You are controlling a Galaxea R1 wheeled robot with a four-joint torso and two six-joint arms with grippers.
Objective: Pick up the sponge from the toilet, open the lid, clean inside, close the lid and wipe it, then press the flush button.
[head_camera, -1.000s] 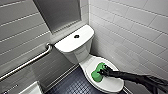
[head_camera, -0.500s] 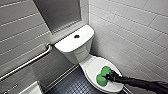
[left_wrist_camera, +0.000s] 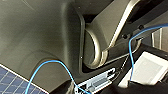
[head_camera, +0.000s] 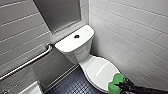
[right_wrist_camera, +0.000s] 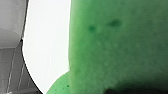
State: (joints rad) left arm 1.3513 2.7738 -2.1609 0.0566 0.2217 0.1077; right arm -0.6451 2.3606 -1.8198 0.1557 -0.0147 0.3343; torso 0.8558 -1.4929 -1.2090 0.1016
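The white toilet (head_camera: 78, 53) stands in the corner with its lid (head_camera: 98, 68) down. On the flat tank top sits the dark flush button (head_camera: 76, 36). The green sponge (head_camera: 115, 83) rests against the lid's front right edge, and my right gripper (head_camera: 122, 86) is shut on it, the dark arm reaching in from the lower right. In the right wrist view the sponge (right_wrist_camera: 120, 50) looms large over the glossy white lid (right_wrist_camera: 47, 45). The left wrist view looks at the robot's own body and a blue cable.
A metal grab bar (head_camera: 27, 62) runs along the left wall beside the tank. White tiled wall (head_camera: 130, 32) is close on the toilet's right. Dark tiled floor (head_camera: 72, 86) lies left of the bowl, with a white object (head_camera: 31, 90) at the lower left.
My right gripper has drawn the sponge across the lid from its middle toward the front right edge. The toilet and camera have stayed put.
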